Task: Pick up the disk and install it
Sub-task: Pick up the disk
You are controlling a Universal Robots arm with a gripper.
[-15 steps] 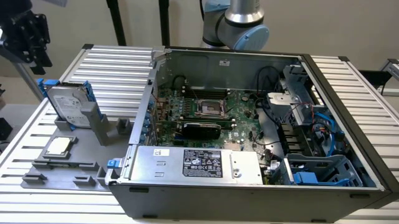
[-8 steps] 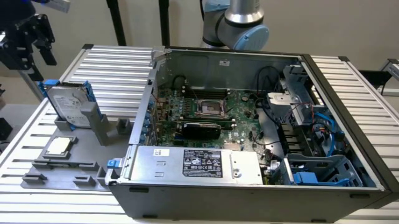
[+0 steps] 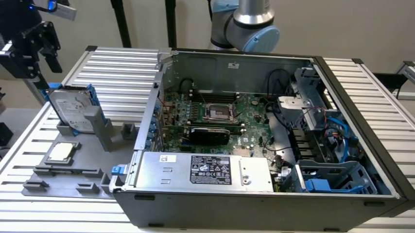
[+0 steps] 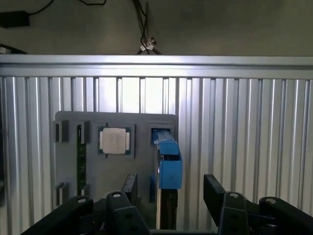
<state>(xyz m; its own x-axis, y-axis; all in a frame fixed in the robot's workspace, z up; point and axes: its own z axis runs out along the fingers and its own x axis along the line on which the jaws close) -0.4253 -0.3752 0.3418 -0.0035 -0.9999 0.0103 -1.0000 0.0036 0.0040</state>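
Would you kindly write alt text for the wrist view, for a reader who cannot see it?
The open pincer hangs over the blue-framed disk, which stands on edge in a grey holder and shows between the fingers. A small square chip lies in the same holder, which sits on a ribbed metal table.

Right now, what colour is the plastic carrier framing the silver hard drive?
Bright blue carrier; wrist view.
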